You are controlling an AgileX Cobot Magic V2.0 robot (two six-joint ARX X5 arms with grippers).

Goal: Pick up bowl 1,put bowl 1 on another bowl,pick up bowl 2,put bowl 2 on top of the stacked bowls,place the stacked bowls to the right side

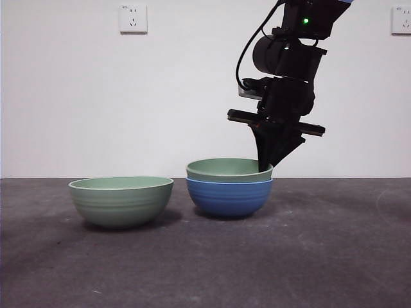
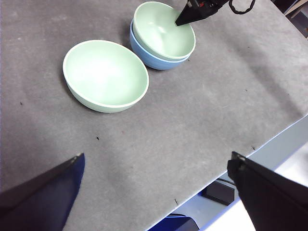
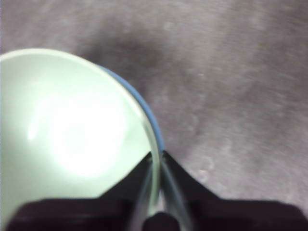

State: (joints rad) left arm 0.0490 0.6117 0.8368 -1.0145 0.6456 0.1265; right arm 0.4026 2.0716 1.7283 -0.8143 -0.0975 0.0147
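A pale green bowl sits nested in the blue ribbed bowl near the table's middle. My right gripper comes down from above and is shut on that green bowl's right rim, one jaw inside and one outside, with the blue bowl's edge just beyond. The second pale green bowl stands alone to the left, close beside the pair. In the left wrist view this lone bowl and the nested pair lie far from my left gripper, which hangs open and empty.
The dark grey table stretches to the right of the bowls. Its edge shows in the left wrist view. Two white wall sockets sit on the back wall.
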